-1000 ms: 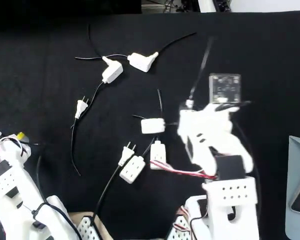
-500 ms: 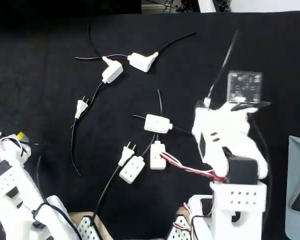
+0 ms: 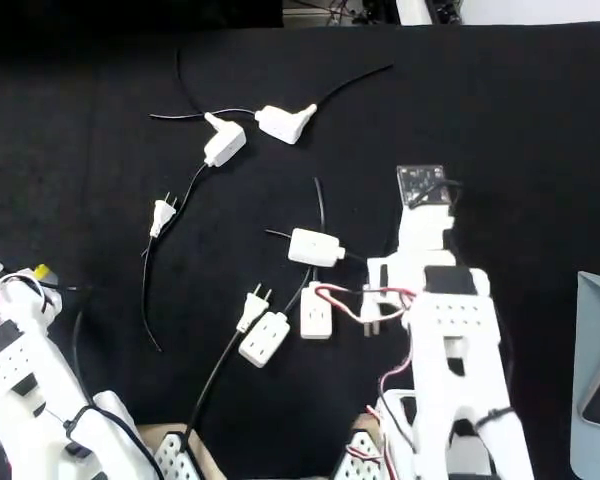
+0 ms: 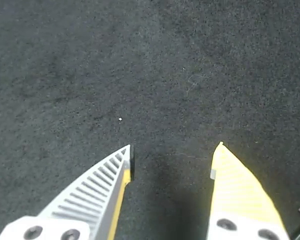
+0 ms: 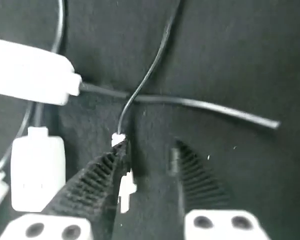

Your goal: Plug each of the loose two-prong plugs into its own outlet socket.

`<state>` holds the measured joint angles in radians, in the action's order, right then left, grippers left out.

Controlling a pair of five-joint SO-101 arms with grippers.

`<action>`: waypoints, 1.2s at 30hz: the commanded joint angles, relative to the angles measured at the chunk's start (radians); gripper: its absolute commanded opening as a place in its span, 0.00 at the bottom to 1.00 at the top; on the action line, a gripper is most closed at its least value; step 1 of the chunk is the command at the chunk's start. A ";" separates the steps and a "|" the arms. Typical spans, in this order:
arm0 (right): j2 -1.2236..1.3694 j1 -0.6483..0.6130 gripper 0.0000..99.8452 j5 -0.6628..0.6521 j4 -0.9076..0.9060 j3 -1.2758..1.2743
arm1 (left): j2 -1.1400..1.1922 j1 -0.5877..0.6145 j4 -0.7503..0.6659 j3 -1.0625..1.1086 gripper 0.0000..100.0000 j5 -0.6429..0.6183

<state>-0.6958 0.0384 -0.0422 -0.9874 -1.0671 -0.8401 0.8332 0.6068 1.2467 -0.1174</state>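
Finds right gripper (image 5: 150, 147) parted, clamping nothing, small white plug (image 5: 125, 187) against one finger, toward the table's (image 3: 80, 120) near edge, right of middle. Puts a socket (image 3: 315, 310) just beside it, a loose plug (image 3: 253, 305) past that, toward the left edge. Finds left gripper (image 4: 174, 146) wide open over bare cloth by the near-left corner.

The tabletop (image 3: 80, 120) is plain black cloth. The plugs (image 3: 162, 213) and outlet sockets (image 3: 264, 338) are white, on black cords (image 3: 144, 290). The left claw (image 4: 174, 145) has one pale grey ribbed finger (image 4: 100, 185) and one yellow. The right claw (image 5: 151, 145) looks black and ribbed, though its view is dim. The arms (image 3: 460, 340) are white, and the right one carries red and white wires (image 3: 340, 295).
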 commanded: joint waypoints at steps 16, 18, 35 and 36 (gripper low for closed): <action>0.045 -0.068 0.13 0.023 -0.104 -0.001 | -0.011 -0.002 -0.018 -0.022 0.26 -0.002; 0.045 -0.049 0.13 0.040 -0.104 -0.010 | -0.011 -0.002 -0.017 -0.022 0.26 -0.002; 0.237 0.025 0.13 0.044 0.012 -0.018 | -0.011 -0.002 -0.015 -0.022 0.26 -0.002; 0.265 0.031 0.13 0.044 0.020 -0.008 | -0.011 -0.002 -0.015 -0.022 0.26 -0.002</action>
<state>-0.5240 0.0414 -0.0084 -1.0242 -1.1055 -0.8401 0.8332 0.6068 1.2467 -0.1174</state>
